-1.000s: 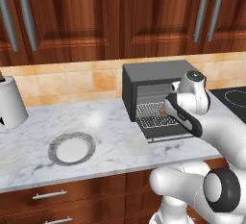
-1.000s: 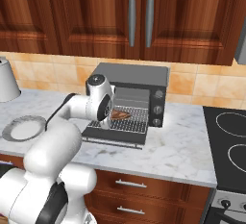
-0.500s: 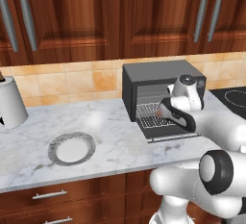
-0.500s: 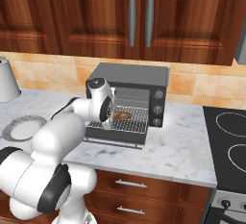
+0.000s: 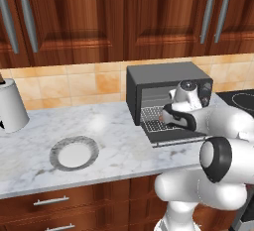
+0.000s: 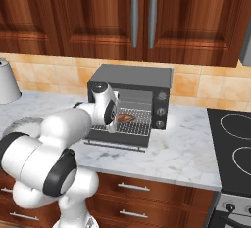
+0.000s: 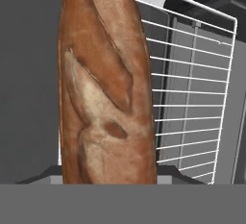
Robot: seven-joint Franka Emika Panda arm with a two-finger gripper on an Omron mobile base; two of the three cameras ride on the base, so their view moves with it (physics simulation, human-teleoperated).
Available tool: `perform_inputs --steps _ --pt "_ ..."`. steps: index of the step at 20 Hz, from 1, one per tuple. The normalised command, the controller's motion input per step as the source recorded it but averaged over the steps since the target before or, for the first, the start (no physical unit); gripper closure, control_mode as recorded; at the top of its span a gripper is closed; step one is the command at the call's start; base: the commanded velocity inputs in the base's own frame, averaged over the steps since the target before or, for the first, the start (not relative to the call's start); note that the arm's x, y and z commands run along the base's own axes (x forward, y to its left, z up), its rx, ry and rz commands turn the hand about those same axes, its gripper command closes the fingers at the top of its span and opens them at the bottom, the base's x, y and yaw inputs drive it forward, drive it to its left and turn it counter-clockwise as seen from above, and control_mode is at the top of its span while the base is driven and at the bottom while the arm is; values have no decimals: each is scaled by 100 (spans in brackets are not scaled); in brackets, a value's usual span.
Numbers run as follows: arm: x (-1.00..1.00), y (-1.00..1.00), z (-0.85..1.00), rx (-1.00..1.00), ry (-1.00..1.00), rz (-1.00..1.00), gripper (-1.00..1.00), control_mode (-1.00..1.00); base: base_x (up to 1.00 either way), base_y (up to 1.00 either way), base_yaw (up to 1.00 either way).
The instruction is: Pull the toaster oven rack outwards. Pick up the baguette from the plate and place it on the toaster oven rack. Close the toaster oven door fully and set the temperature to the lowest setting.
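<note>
Over the pulled-out rack (image 6: 128,125) of the toaster oven (image 6: 135,78): gripper (image 6: 113,122) at the mouth of the cavity, arm reaching in from the near left in the right base view. Cannot tell whether the jaws grip or stand loose; fingertips hidden behind the hand in both base views but showing at the bottom of the hand view, one on each side of the baguette. Baguette (image 7: 106,83) reddish-brown, close under the hand camera, lengthwise over the wire rack (image 7: 192,98). Cannot tell whether resting on the wires or just above them. Same baguette (image 6: 126,118) seen as a small brown shape just right of the hand, over the left half of the rack. Door (image 6: 115,141) dropped flat toward the near edge of the counter (image 6: 184,153), bar handle along its near edge. Knobs in a column on the right-side panel (image 6: 160,105) of the oven. Well left of the oven, in the left base view: round plate (image 5: 74,152) with white centre and grey speckled rim, bare, on the marble. Farther left, near the wall, a white canister (image 5: 11,107). Right of the oven, a black stovetop (image 6: 234,146) with ring marks. Above, dark wooden cabinets (image 6: 142,16) with long metal handles; tan tiles behind the oven.
</note>
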Motion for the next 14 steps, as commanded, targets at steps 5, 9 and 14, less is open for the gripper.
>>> perform_inputs --steps 5,9,14 --pt "23 0 -20 -2 0 1 100 -100 0 0 0" --pt "21 0 -19 -2 0 1 100 -100 0 0 0" --pt "20 0 -20 -2 0 0 100 -100 0 0 0"
